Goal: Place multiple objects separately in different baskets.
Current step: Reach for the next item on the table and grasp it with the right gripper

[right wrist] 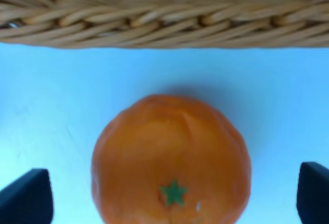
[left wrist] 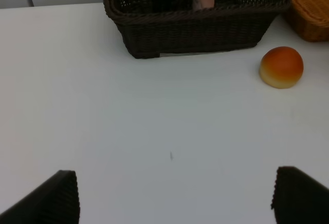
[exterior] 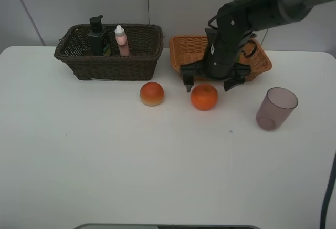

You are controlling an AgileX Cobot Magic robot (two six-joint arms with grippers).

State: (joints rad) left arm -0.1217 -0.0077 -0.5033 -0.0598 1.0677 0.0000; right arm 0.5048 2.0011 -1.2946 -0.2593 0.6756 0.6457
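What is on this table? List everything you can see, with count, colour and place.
Table: one, white, under everything.
Deep basket: one, dark brown, back left.
Shallow basket: one, orange-tan, back right, partly hidden by the arm.
Pump bottle: one, dark green, upright in the deep basket.
Capped bottle: one, pink with white cap, upright beside the pump bottle.
Peach-like fruit: one, red-yellow, on the table before the deep basket.
Orange: one, orange, on the table before the shallow basket.
Cup: one, translucent purple, upright, right side.
Right arm: one, black, reaching in from the upper right.
Right fingers: two, black, open, either side of the orange.
Left fingers: two, black, open over bare table.
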